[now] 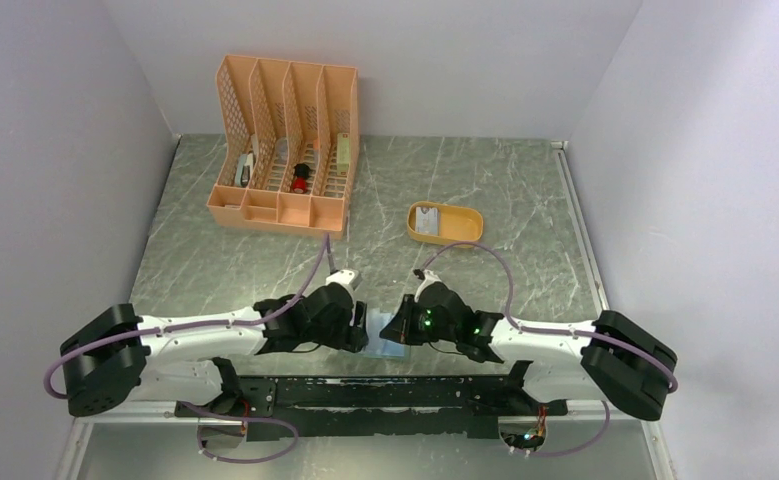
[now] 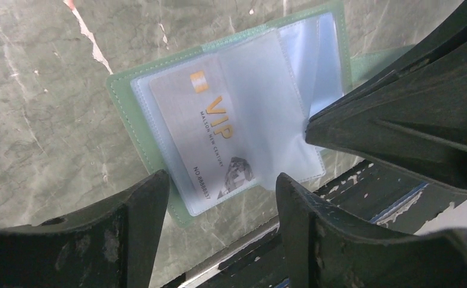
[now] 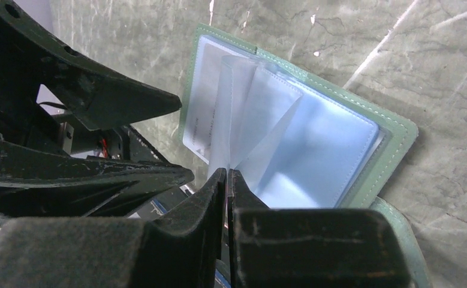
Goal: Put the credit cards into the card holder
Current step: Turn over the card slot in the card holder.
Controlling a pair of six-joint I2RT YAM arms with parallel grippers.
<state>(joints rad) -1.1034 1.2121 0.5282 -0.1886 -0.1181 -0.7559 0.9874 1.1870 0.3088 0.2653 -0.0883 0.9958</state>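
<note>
Top view: the open sage-green folding card holder (image 1: pixel 385 347) lies on the grey marble table (image 1: pixel 485 170) at its near edge, between both arms. A pale grey credit card (image 1: pixel 426 221) sits in the mustard-yellow oval tray (image 1: pixel 465 216).

Left wrist view: the left gripper (image 2: pixel 219 183) is spread wide above a silver VIP card (image 2: pixel 213 132) already in a sleeve.

Right wrist view: the right gripper (image 3: pixel 226 174) pinches a clear plastic sleeve (image 3: pixel 261 114).

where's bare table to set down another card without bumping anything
Widest bare grey marble table lies behind and right of the mustard-yellow oval tray. Another patch sits between the peach lattice desk organizer and the left arm. Crowded: the near middle, where the left claw and right claw crowd the open sage-green card holder.
</note>
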